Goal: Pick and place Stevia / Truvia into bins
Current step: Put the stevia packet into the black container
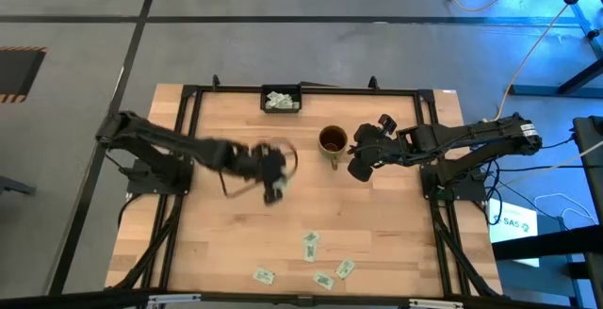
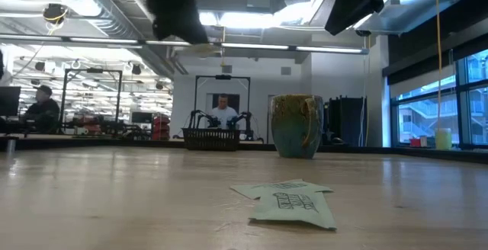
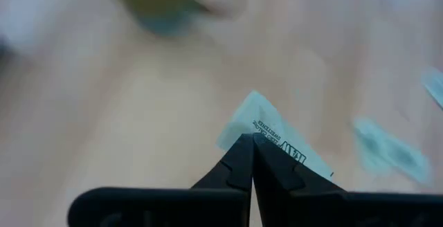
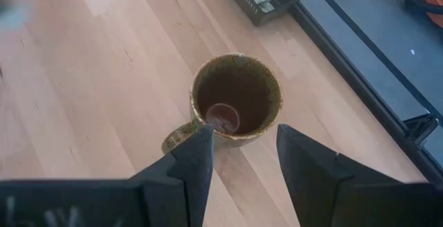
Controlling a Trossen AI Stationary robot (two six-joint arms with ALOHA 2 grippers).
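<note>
My left gripper [image 3: 252,142] is shut on one white-and-green Stevia sachet [image 3: 273,133] above the middle of the table; the high view shows it blurred [image 1: 273,188], left of the mug. Beside the brown-gold mug [image 1: 332,140], on its right, my right gripper [image 1: 362,164] hangs open and holds nothing. Its wrist view looks down into the mug [image 4: 235,99]. The black tray [image 1: 282,100] at the far edge has sachets in it. Several more sachets [image 1: 310,245] lie flat near the table's front edge. My left gripper pinches the sachet between its two fingertips at one edge [image 3: 266,138], about halfway along it. Most of the sachet sticks out past the fingertips. It is lifted clear of the table and tilted.
The table's black frame [image 1: 188,139] runs along its left, right and far edges. Bare wood lies between the mug and the loose sachets at the front. In the low view two sachets [image 2: 293,200] lie close by, and people sit in the room behind.
</note>
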